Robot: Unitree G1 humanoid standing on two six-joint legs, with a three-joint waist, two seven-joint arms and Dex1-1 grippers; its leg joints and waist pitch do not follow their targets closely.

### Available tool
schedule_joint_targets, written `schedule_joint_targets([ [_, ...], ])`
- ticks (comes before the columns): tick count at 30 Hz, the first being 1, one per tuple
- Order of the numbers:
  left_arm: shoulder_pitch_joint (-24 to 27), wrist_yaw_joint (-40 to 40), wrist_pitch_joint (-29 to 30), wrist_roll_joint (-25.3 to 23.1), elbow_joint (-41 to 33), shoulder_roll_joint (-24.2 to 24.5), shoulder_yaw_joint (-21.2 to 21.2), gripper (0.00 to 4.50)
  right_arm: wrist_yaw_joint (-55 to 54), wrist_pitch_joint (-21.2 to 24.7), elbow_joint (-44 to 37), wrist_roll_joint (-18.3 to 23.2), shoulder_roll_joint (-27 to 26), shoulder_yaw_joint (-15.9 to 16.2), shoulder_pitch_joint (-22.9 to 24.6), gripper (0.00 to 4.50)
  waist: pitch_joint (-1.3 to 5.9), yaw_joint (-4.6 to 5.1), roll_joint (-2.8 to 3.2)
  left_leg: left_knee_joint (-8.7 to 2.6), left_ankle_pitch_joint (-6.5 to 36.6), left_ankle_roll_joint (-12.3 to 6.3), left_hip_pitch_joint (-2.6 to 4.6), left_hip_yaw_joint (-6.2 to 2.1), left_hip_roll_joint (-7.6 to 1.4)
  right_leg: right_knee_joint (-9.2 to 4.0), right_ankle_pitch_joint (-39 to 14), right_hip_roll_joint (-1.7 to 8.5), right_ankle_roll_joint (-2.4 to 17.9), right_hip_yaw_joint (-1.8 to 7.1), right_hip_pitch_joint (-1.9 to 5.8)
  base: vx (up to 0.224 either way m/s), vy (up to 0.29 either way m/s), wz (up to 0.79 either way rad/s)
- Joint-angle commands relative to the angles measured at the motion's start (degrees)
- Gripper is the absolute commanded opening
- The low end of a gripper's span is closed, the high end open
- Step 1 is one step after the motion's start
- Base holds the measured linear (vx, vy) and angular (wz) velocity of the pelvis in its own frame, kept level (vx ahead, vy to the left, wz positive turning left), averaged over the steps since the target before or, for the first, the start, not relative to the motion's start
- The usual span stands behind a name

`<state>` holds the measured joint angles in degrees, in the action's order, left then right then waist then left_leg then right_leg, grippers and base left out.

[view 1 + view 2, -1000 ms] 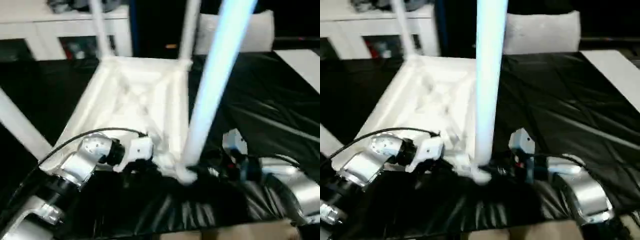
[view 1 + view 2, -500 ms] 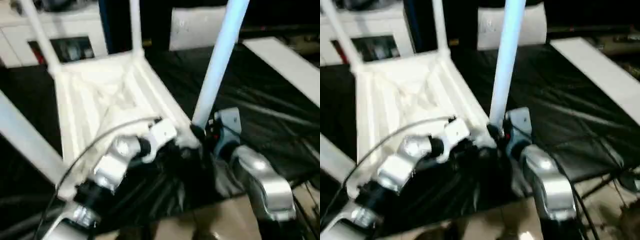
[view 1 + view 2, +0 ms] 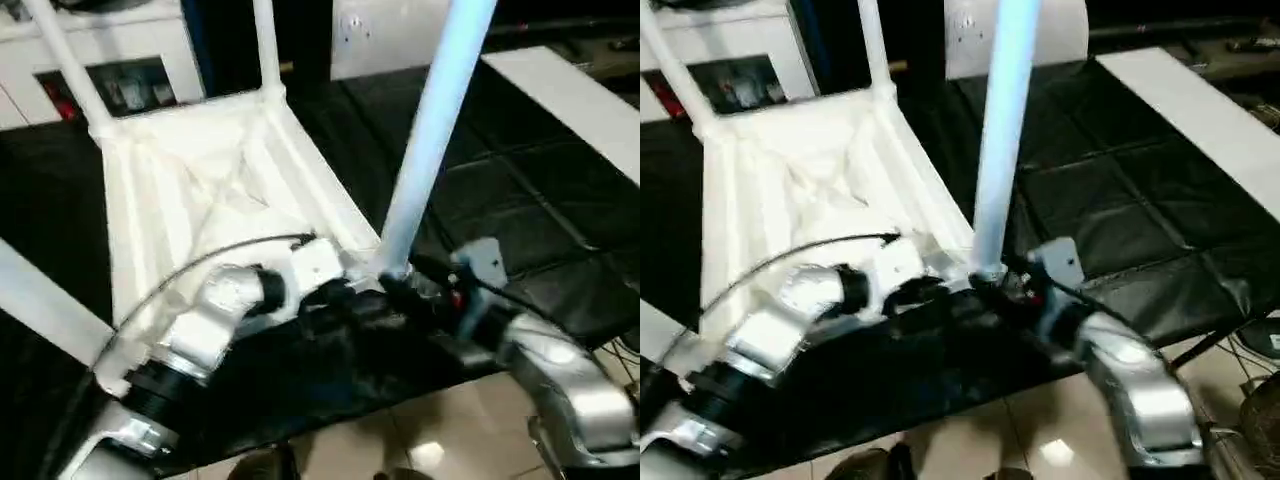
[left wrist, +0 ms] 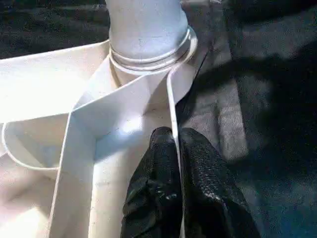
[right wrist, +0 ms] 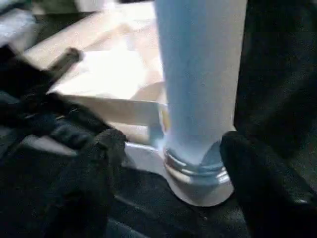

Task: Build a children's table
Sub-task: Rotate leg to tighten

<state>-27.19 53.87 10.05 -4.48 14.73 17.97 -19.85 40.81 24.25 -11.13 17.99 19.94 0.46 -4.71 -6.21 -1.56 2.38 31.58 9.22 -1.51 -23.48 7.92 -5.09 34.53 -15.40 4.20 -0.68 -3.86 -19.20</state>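
upside-down table, both grippers at its near corner

the white tabletop (image 3: 215, 190) lies upside down on the black-covered work table (image 3: 520, 190), ribbed underside facing up, turned so that one corner points toward the robot near the table's front edge. legs stand up out of its corner sockets. the nearest leg (image 3: 430, 130) rises tall and slightly tilted from the near corner socket (image 4: 148, 57). a far leg (image 3: 265, 45) stands at the back corner, another far leg (image 3: 60, 60) at the back left corner, and a fourth leg (image 3: 45, 300) slants out of the picture on the left.

the left gripper (image 4: 176, 148) comes in from the left at that near corner. its two black fingers (image 4: 153, 163) are pressed together on the thin upright outer wall of the tabletop, one finger on each side of it, just beside the socket. a black cable (image 3: 200, 262) loops over its silver wrist.

the right gripper (image 5: 193, 148) reaches in from the right at the foot of the nearest leg. its fingers (image 5: 257, 173) stand apart on either side of the leg's base, with the ringed collar between them. a gap shows beside the left finger only, so they are not clamped on the leg.

behind the work table stands a white cabinet (image 3: 130, 60) with glass doors. pale tiled floor (image 3: 420, 440) shows below the table's front edge.
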Motion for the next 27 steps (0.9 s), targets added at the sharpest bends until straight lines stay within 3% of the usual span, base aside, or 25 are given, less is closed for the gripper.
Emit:
schedule_joint_targets([
  [1, 1.76, 6.14, -3.36, 1.49, 3.32, 1.39, -2.13, 0.0, 5.38, -0.94, -0.43, 2.13, 2.6, -1.17, -0.78, 3.74, 2.93, 0.06, -1.99, -2.78, 7.23, -10.39, 0.56, -2.75, -7.94, -3.67, 8.69, 8.04, 15.03, 3.94, 1.27, 0.0, 0.0, 0.0],
  [4, 1.6, 9.94, -5.16, 2.99, 3.95, 2.21, -1.99, 0.0, 9.59, -1.27, 0.71, 3.55, 5.17, -1.53, -1.65, 3.95, 3.18, -0.33, -2.03, -2.53, 5.86, -11.39, 1.06, -1.93, -8.48, -3.0, 9.14, 7.1, 15.17, 3.46, 0.77, 0.0, 0.0, 0.0],
  [5, 1.4, 11.68, -6.16, 3.64, 4.42, 2.59, -2.03, 0.0, 11.77, -1.58, 1.41, 4.22, 6.41, -1.47, -2.13, 4.02, 3.24, -0.19, -2.23, -2.55, 5.67, -11.66, 1.01, -1.97, -8.64, -2.81, 9.05, 6.98, 15.33, 3.38, 0.82, 0.0, 0.0, 0.0],
  [6, 1.17, 13.5, -7.02, 4.16, 4.79, 3.09, -2.3, 0.0, 13.84, -1.77, 1.86, 4.87, 7.49, -1.27, -2.7, 4.11, 3.55, -0.3, -2.01, -2.36, 4.77, -12.25, 1.25, -1.89, -8.78, -2.44, 9.89, 6.74, 15.72, 3.25, 0.66, 0.0, 0.0, 0.0],
  [8, 0.28, 17.6, -8.86, 5.22, 5.99, 4.23, -3.22, 0.0, 19.11, -2.94, 3.57, 5.55, 10.1, -0.05, -4.18, 4.11, 3.45, -0.32, -1.94, -2.23, 4.23, -13.25, 1.25, -1.78, -8.91, -2.18, 10.36, 6.73, 16.4, 3.22, 0.39, 0.0, 0.0, 0.0],
  [9, -0.17, 19.4, -9.43, 5.61, 6.45, 4.71, -3.62, 0.0, 21.74, -3.66, 4.56, 5.65, 11.28, 0.71, -4.86, 4.11, 3.51, -0.32, -2.26, -2.1, 5.3, -12.99, 1.02, -1.66, -8.58, -2.22, 8.67, 6.81, 16.87, 3.06, 0.62, 0.0, 0.0, 0.0],
  [12, -1.41, 23.54, -11.2, 6.08, 7.38, 5.5, -4.59, 0.0, 27.13, -4.96, 7.08, 5.24, 13.39, 2.76, -6.35, 4.11, 3.3, -0.8, -2.26, -2.24, 8.13, -10.82, 1.25, -1.18, -8.79, -2.75, 3.28, 6.95, 17.09, 3.28, 0.37, 0.0, 0.0, 0.0],
  [14, -1.99, 25.49, -11.87, 6.33, 7.94, 5.56, -4.86, 0.0, 29.45, -5.84, 8.46, 4.7, 14.08, 3.9, -7.11, 4.11, 3.45, -0.97, -1.97, -2.47, 8.54, -10.18, 1.62, -1.27, -9.08, -2.5, 3.16, 6.63, 17.51, 3.2, 0.1, 0.0, 0.0, 0.0],
  [17, -3.08, 29.2, -13.76, 6.36, 8.97, 5.78, -5.69, 0.0, 32.9, -8.73, 12.08, 2.94, 14.83, 6.3, -9.23, 4.11, 3.72, -1.33, -2.33, -2.41, 8.14, -10.03, 1.89, -0.99, -9.07, -2.16, 5.7, 6.74, 18.54, 3.12, 0.01, 0.0, 0.0, 0.0],
  [19, -3.5, 30.29, -14.57, 6.23, 9.4, 5.92, -6.16, 0.0, 33.86, -9.61, 13.55, 2.48, 14.86, 7.04, -10.15, 3.85, 3.52, -1.8, -2.43, -2.48, 10.26, -8.55, 1.78, -0.52, -8.93, -2.61, 3.04, 7.08, 18.73, 3.29, -0.03, 0.0, 0.0, 0.0],
  [27, -6.37, 34.77, -18.51, 4.95, 12.68, 5.48, -8.23, 0.0, 39.24, -11.92, 18.79, 1.78, 13.06, 10.8, -15.33, 3.2, 3.51, -2.52, -2.73, -3.09, 14.19, -4.88, 2.21, 0.05, -9.44, -2.5, -1.29, 7.29, 18.97, 3.31, -0.49, 0.0, 0.0, 0.0],
])
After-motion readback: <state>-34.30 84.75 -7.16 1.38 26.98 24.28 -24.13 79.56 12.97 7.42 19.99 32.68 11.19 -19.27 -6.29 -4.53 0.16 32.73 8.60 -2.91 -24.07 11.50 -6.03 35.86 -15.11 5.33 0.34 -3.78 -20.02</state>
